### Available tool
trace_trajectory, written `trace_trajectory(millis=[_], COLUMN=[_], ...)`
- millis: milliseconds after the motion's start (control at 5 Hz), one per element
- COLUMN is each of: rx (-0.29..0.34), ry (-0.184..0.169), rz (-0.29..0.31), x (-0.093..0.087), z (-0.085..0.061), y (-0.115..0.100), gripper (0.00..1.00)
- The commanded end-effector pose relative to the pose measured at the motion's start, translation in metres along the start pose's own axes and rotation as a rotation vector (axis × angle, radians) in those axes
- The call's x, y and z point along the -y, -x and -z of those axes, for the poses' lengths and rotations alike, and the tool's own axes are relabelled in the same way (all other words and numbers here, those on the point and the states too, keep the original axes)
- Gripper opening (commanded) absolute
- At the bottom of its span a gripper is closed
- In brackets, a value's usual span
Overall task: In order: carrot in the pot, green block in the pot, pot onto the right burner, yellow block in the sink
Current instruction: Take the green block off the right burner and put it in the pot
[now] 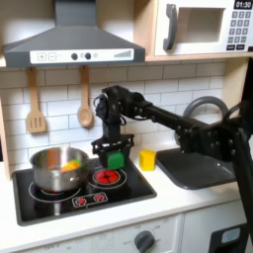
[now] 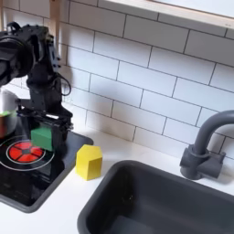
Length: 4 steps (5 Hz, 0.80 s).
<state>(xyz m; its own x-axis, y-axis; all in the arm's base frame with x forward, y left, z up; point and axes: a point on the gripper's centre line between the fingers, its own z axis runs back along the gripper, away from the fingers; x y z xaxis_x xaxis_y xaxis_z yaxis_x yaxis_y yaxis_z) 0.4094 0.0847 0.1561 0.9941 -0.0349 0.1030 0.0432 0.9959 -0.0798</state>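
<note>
The green block (image 1: 116,158) (image 2: 41,137) sits at the back of the right burner (image 1: 107,178) (image 2: 20,154), whose rings glow red. My gripper (image 1: 115,151) (image 2: 43,126) is lowered over the block, open, with one finger on each side of it. The silver pot (image 1: 56,168) stands on the left burner in the first exterior view, and the orange carrot (image 1: 68,166) lies inside it. The yellow block (image 1: 147,159) (image 2: 89,161) rests on the white counter between the cooktop and the dark grey sink (image 1: 201,170) (image 2: 155,203).
A dark curved faucet (image 2: 207,144) rises behind the sink. Two wooden utensils (image 1: 85,99) hang on the tiled wall behind the cooktop, under the range hood (image 1: 74,44). A microwave (image 1: 203,27) is mounted at the upper right of the first exterior view.
</note>
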Motion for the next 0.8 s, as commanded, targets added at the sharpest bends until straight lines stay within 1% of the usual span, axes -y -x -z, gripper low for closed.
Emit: trace_trajectory(millis=[0,200,400,600], rx=[0.020,0.025,0.058,0.058], ry=[0.015,0.024,0.013,0.016], rz=[0.018,0.028,0.025,0.016], x=[0.002,0.002,-0.005,-0.013], z=[-0.009,-0.014,-0.031,-0.032], y=[-0.001,0.001,0.004,0.008], gripper=[0.00,0.00,0.00,0.00])
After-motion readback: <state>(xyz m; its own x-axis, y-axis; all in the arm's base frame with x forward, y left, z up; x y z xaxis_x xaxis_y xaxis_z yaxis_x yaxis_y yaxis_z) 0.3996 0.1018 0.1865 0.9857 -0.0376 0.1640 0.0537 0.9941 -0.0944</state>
